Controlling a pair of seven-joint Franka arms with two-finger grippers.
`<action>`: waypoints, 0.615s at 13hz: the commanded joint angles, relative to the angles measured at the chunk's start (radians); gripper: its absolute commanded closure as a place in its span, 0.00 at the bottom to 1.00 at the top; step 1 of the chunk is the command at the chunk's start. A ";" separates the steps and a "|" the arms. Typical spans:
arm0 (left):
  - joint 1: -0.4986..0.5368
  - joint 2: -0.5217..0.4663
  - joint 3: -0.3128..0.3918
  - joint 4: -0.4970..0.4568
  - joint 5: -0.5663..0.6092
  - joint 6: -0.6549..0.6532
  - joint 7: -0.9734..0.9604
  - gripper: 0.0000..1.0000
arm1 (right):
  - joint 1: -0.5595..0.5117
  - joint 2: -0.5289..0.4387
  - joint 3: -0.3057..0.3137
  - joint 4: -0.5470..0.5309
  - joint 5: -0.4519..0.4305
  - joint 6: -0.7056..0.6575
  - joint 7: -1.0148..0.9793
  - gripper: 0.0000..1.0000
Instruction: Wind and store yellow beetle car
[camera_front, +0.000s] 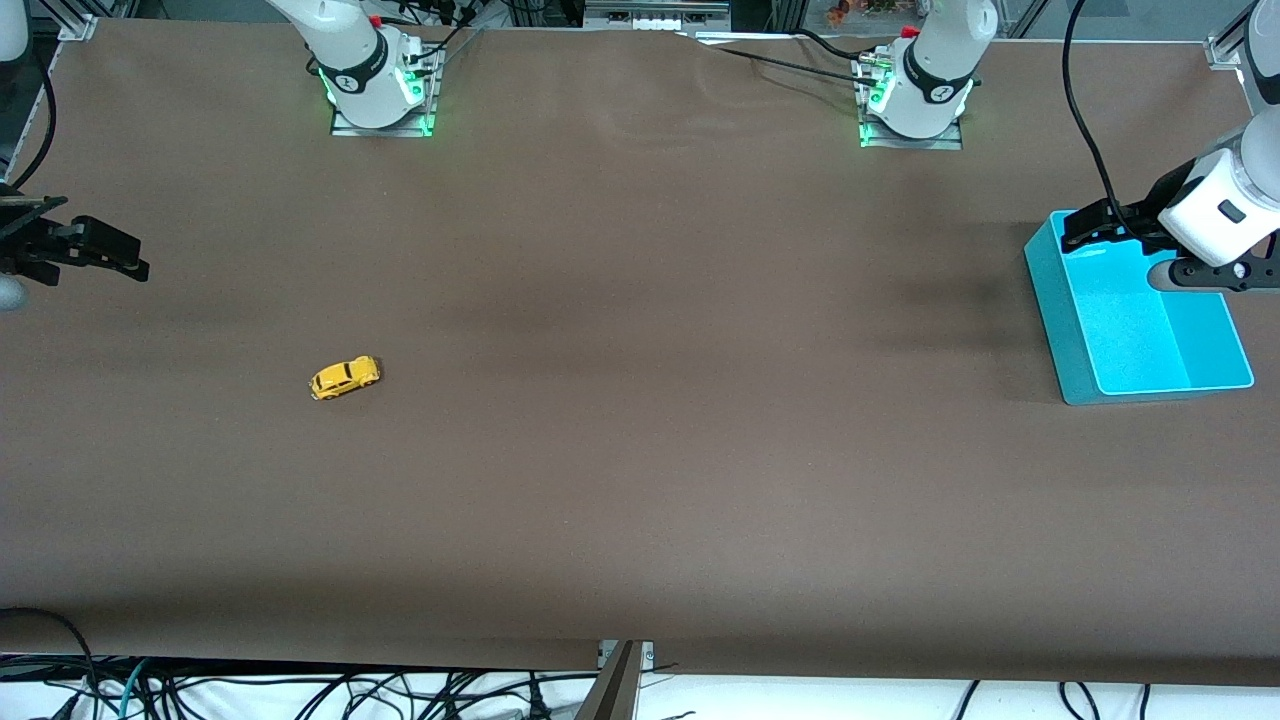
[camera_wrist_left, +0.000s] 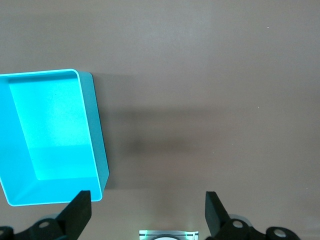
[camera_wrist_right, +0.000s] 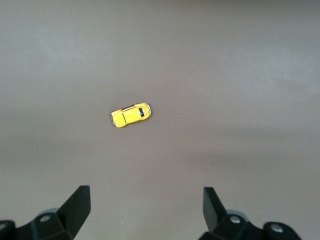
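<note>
The yellow beetle car stands on its wheels on the brown table, toward the right arm's end; it also shows in the right wrist view. My right gripper hangs open and empty in the air at the right arm's end of the table, apart from the car; its jaws stand wide with bare table between them. My left gripper is open and empty over the far corner of the turquoise bin; in the left wrist view the jaws stand wide beside the bin.
The turquoise bin is empty and sits at the left arm's end of the table. The two arm bases stand along the table's farthest edge. Cables hang below the edge nearest the front camera.
</note>
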 joint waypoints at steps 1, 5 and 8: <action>0.000 0.004 -0.003 0.015 0.023 -0.020 -0.009 0.00 | -0.016 -0.010 0.017 -0.005 -0.012 -0.001 0.000 0.01; 0.004 0.004 -0.005 0.015 0.023 -0.020 -0.008 0.00 | -0.020 -0.007 0.016 -0.004 -0.012 0.000 -0.004 0.01; 0.004 0.004 -0.005 0.013 0.023 -0.020 -0.008 0.00 | -0.016 -0.008 0.016 -0.004 -0.009 0.000 0.005 0.01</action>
